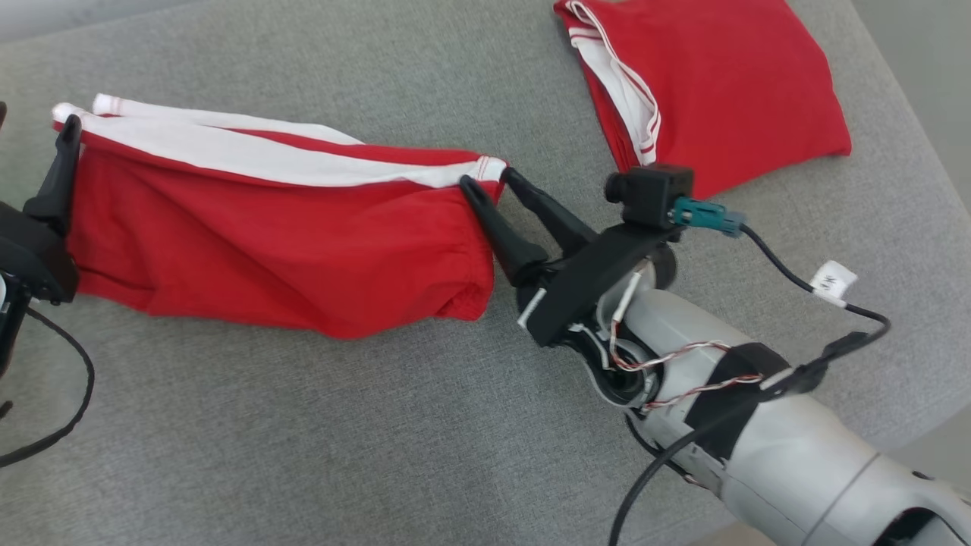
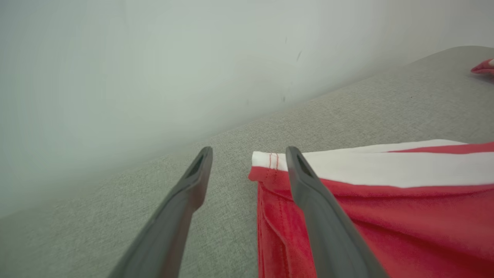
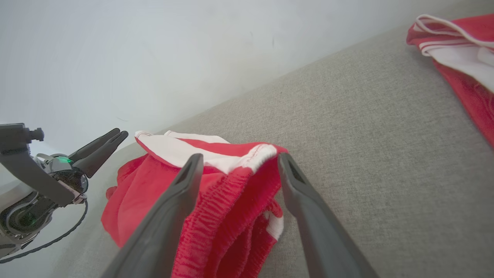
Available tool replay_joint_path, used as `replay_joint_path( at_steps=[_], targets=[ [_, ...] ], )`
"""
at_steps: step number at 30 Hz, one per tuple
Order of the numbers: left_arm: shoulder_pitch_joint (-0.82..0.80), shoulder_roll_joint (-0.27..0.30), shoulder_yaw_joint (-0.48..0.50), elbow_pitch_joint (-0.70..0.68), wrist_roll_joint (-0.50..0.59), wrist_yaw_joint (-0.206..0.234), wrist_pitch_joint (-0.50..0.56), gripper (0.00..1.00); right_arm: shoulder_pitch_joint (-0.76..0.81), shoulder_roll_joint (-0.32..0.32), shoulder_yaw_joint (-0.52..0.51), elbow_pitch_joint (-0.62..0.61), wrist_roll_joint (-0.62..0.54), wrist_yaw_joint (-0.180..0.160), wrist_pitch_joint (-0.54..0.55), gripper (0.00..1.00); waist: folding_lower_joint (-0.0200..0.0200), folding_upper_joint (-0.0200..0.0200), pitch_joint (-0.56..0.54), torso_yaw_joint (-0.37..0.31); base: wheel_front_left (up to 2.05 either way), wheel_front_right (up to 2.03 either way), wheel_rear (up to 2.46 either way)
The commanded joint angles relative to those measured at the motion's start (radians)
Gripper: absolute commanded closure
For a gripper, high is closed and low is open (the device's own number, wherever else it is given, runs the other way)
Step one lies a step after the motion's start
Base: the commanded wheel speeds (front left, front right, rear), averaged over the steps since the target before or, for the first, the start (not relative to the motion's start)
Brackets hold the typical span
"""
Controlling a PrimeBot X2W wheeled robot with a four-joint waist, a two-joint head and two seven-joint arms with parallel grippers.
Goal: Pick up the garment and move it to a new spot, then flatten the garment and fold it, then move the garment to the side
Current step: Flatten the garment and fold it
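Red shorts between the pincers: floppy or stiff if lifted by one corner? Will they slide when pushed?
Likely floppy: the red shorts lie creased and bunched at the elastic end. Probably light: thin cloth. Pushed, they would likely wrinkle rather than slide on the woven grey cushion.

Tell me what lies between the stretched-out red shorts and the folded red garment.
Bare grey upholstery separates the shorts from the folded red garment, clearest in the head view; the open right hand sits at the shorts' corner.

The red garment [image 1: 265, 243] with white side stripes lies stretched out lengthwise, left to right, on the left of the grey fabric surface [image 1: 303, 440], loosely folded and slightly rumpled.
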Motion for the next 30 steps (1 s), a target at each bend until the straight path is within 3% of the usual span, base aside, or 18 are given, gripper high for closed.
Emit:
replay_joint_path(
  at_steps=[1,12,22,30],
  targets=[
    [0.023,0.003,-0.006,0.006,-0.017,0.001,-0.020,0.00,0.027,-0.021,0.005,-0.007,-0.011,0.000,-0.007,0.00,0.0000,-0.0001,-0.026,0.017,0.00,0.00,0.00],
    [0.113,0.010,0.016,-0.020,-0.061,0.009,-0.065,0.00,0.092,-0.091,-0.011,-0.012,-0.090,0.000,-0.008,0.00,0.0000,-0.0001,-0.074,0.041,0.00,0.00,0.00],
    [0.246,0.002,0.052,-0.090,-0.107,0.019,-0.074,0.00,0.236,-0.091,-0.217,-0.104,-0.285,0.000,-0.009,0.00,0.0000,-0.0001,-0.099,0.039,0.00,0.00,0.00],
    [0.287,0.030,0.034,-0.119,-0.143,0.009,-0.027,0.00,0.333,-0.051,-0.313,-0.168,-0.383,0.000,-0.008,0.00,0.0000,-0.0001,-0.091,0.010,0.00,0.00,0.00]
  ],
)
